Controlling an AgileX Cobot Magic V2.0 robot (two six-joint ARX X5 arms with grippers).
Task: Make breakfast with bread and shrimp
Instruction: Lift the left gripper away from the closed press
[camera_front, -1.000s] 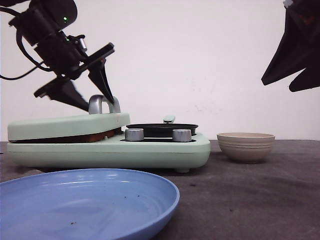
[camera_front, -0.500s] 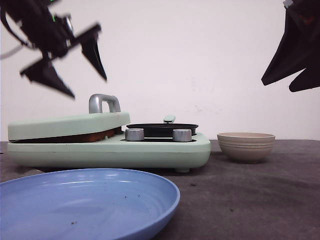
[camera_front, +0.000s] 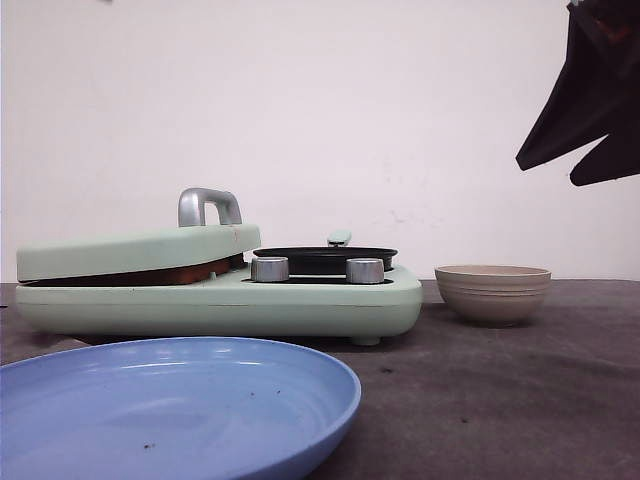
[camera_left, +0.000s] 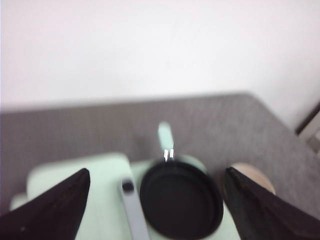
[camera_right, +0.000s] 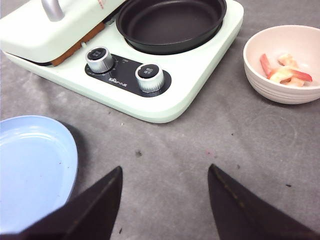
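Little can be read. On the black control panel (camera_right: 131, 79) of the pale green cooker (camera_right: 165, 102), in the upper left of the right wrist view, a short line of small white print sits just below and between the two silver knobs (camera_right: 99, 59), too small to make out. The knob tops carry tiny unreadable marks.
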